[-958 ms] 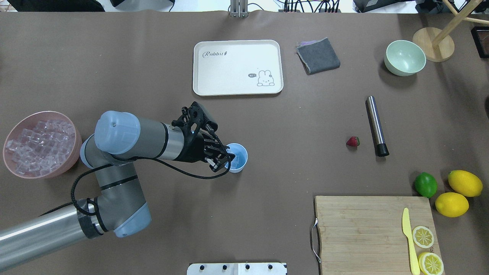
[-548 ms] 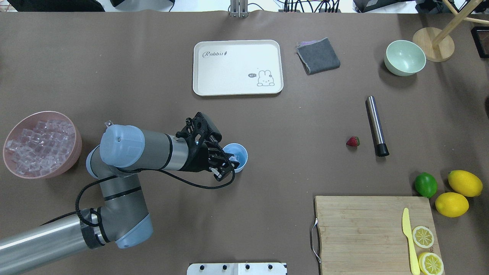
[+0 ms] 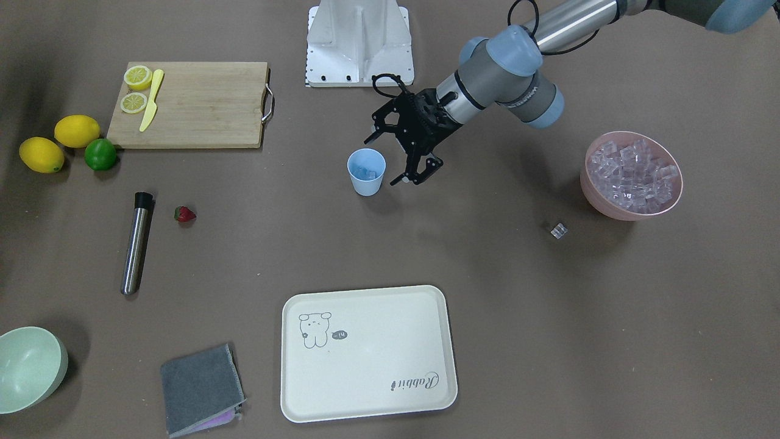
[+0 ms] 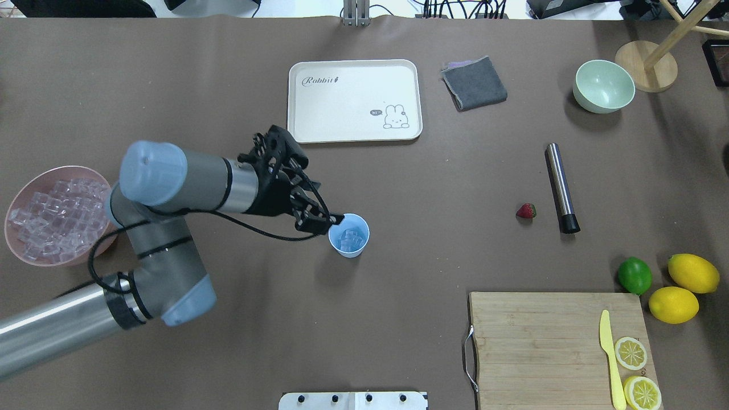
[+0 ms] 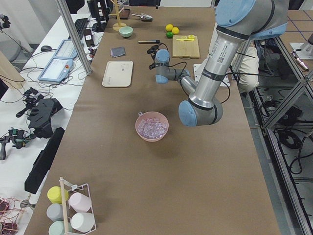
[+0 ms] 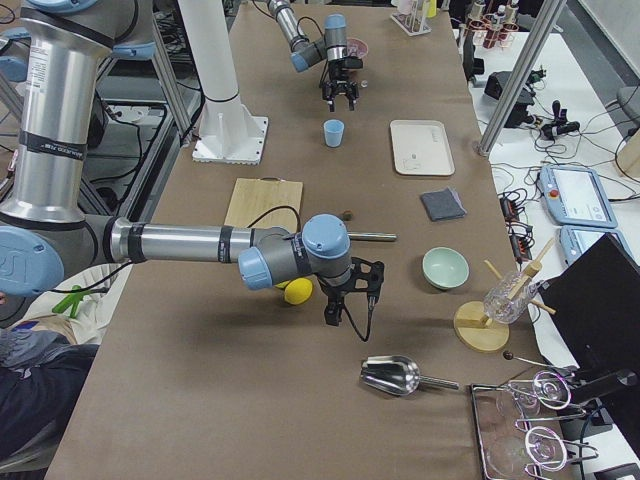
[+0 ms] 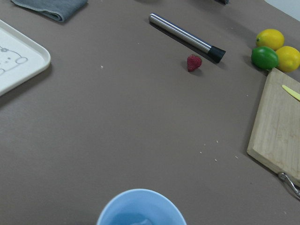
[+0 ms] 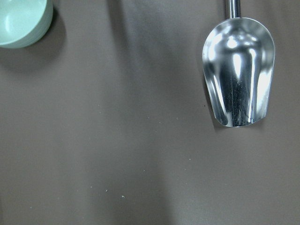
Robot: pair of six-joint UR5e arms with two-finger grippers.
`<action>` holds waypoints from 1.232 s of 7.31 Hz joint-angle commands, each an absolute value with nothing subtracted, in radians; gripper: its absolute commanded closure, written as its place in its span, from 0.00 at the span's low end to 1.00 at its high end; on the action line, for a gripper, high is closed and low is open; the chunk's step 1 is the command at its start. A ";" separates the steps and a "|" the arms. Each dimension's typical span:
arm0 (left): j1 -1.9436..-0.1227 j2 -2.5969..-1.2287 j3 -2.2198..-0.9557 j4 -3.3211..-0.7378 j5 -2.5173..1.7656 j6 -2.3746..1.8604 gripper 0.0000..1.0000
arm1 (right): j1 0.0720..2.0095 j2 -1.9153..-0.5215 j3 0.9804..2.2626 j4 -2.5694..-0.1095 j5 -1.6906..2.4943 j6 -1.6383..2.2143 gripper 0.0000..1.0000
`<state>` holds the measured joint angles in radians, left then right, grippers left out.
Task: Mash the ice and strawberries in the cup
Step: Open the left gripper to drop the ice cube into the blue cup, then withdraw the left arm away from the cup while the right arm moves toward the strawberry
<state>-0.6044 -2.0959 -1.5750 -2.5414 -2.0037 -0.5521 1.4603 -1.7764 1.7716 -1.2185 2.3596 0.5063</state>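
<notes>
Around the cup (image 4: 349,235), seen from overhead, the table (image 4: 433,250) is bare on every side: the tray (image 4: 354,101) sits well apart at 12 o'clock, the board (image 4: 558,347) well apart at 4 o'clock, and the pink bowl (image 4: 108,196) far off at 9 o'clock, near the table's left edge. Several cubes of ice (image 4: 350,239) lie inside the cup, many more fill the bowl, and one loose cube (image 3: 559,230) rests on the table near the bowl, at its 2 o'clock. The left gripper (image 3: 399,160) hangs just beside the cup's rim at its 10 o'clock, fingers (image 3: 421,174) spread wide with nothing between them; the front view shows a gap between them and the cup. The strawberry (image 4: 526,211) lies on its side well apart from both, at the cup's 3 o'clock, with open table between. A steel rod (image 4: 561,187) lies near the strawberry at its 2 o'clock, not touching it. The right gripper (image 6: 345,300) hovers far off over bare table near a scoop (image 8: 239,70); its fingers stand wide open.
</notes>
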 commanded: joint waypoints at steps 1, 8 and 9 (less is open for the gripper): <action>-0.824 -2.109 -1.565 -2.365 -2.211 -0.417 0.04 | 1.460 -1.720 1.787 -1.219 2.368 0.497 0.00; -1.403 -2.060 -1.474 -1.780 -2.488 0.053 0.04 | 1.226 -1.358 1.744 -1.238 2.280 0.626 0.00; -1.451 -2.040 -1.464 -1.711 -2.435 0.122 0.04 | 1.206 -1.330 1.743 -1.236 2.270 0.650 0.00</action>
